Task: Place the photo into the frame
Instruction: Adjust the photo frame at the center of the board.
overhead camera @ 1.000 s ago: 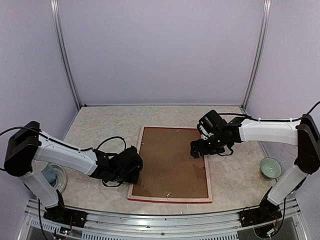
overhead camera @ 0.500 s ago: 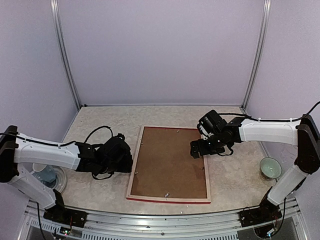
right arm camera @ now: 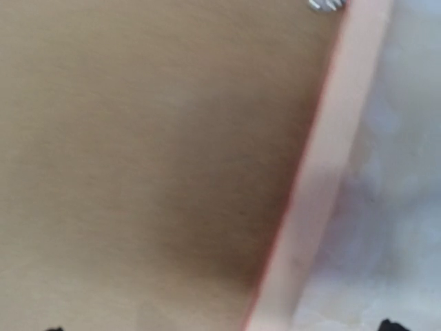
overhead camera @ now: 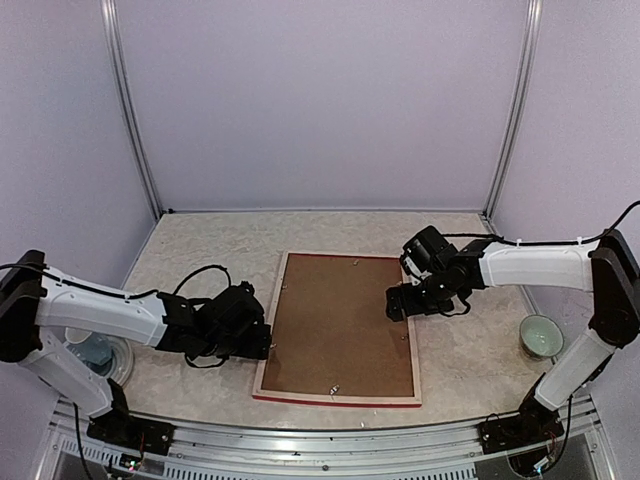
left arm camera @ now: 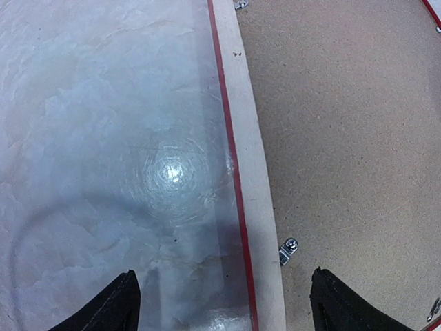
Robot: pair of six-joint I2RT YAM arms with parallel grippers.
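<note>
The left claw [left arm camera: 220,305] is seen released, its fingers spread to either side of the left bar of the frame [left arm camera: 249,162]; the frame is laid back-up on the table [overhead camera: 200,250], filled by a brown board [overhead camera: 340,320]; farther off, the right claw [overhead camera: 398,305] is held wide apart over the right bar, nothing grasped.
</note>
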